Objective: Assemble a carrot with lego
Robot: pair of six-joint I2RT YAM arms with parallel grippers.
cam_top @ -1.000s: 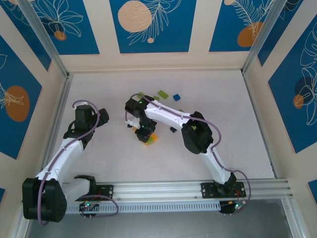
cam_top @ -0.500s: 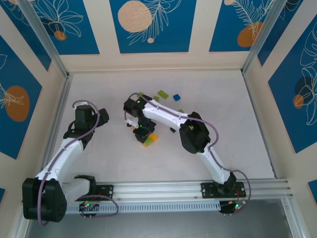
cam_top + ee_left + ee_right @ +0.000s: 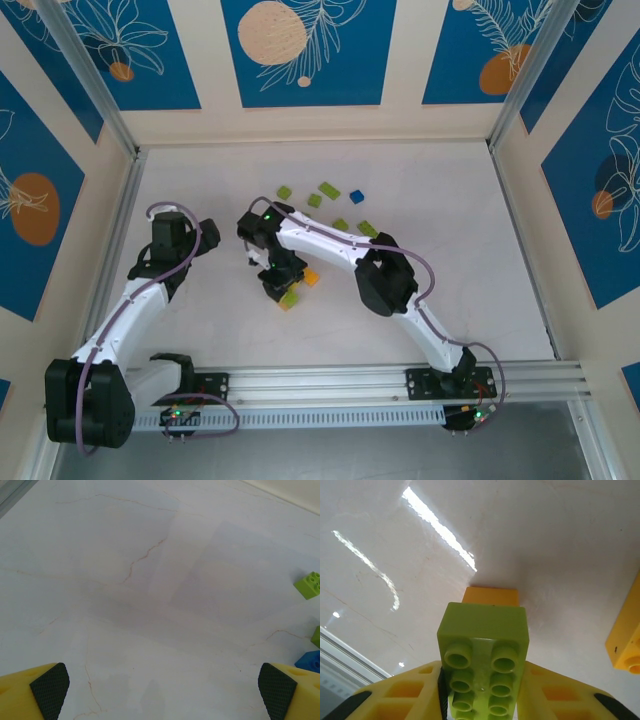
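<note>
Currently, the right end effector point(image 3: 482, 696) closely flanks a green brick point(image 3: 482, 635) touching an orange brick point(image 3: 491, 595) at mid-surface point(image 3: 460, 260); whether it grips cannot be told. The left end effector point(image 3: 160, 692) stands wide.

Left tool point(image 3: 160, 692) wide open; right tool point(image 3: 482, 700) clamping lego point(image 3: 482, 635).

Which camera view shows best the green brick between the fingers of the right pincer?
The right wrist view: the green brick is close and its studs are clear. In the top view the brick is a small green spot.
</note>
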